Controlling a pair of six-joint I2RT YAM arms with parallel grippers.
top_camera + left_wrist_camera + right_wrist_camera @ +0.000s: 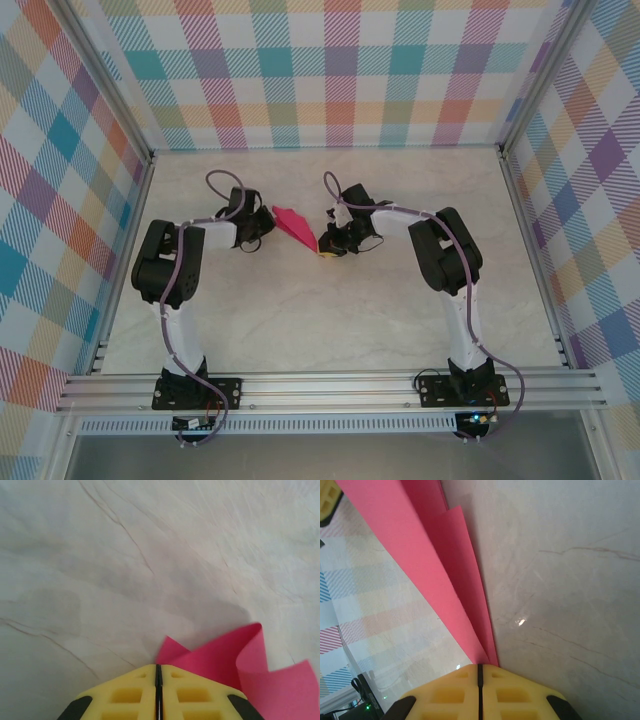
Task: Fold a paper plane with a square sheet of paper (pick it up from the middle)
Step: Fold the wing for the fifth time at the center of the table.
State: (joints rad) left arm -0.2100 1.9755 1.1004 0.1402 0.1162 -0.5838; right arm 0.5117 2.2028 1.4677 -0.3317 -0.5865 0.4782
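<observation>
The crimson-pink square sheet of paper, folded into a narrow pointed paper plane (294, 227), is between my two grippers over the middle of the table. My left gripper (268, 222) is just beside its wide back end. In the left wrist view the yellow pads (130, 695) nearly meet, and curled pink flaps (235, 662) spread to the right of the tip. My right gripper (322, 246) is shut on the pointed end. In the right wrist view the creased layers (452, 580) run down into the closed tip of my right gripper (480, 666).
The marble-look tabletop (330, 320) spreads beneath both arms. Plaid walls (320, 70) and aluminium rails (330, 385) fence it in on all sides. The left gripper's yellow pad (327, 500) shows at the far end of the paper in the right wrist view.
</observation>
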